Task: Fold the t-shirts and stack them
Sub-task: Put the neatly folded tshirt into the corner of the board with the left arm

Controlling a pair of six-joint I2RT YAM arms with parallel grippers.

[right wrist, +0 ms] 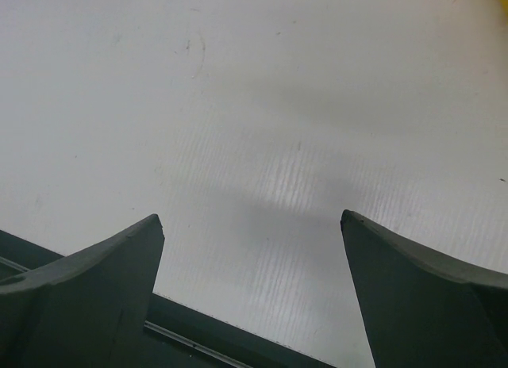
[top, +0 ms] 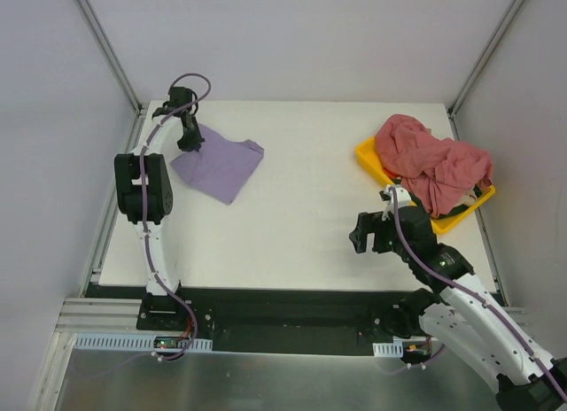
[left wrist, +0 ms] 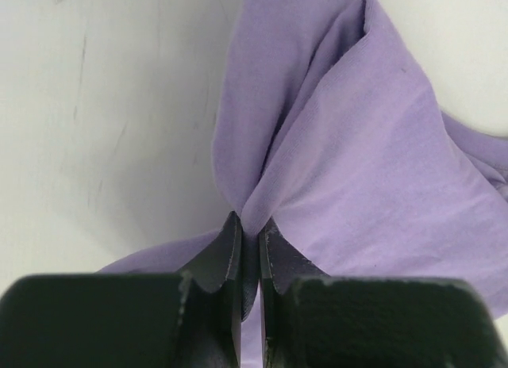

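Note:
A lavender t-shirt (top: 220,166) lies folded at the far left of the white table. My left gripper (top: 189,145) is shut on its far left edge and lifts a pinch of the cloth; in the left wrist view the lavender cloth (left wrist: 349,154) bunches between the closed tips (left wrist: 251,229). Dusty pink-red t-shirts (top: 431,162) lie crumpled in a heap on the yellow tray (top: 370,158) at the far right. My right gripper (top: 365,234) is open and empty, hovering over bare table near the front right; its own view (right wrist: 252,221) shows only table, the front edge and a bit of the yellow tray.
The table's near edge and a dark rail (right wrist: 222,336) lie just below my right gripper. Grey walls and metal frame posts (top: 104,48) close in the left, back and right sides.

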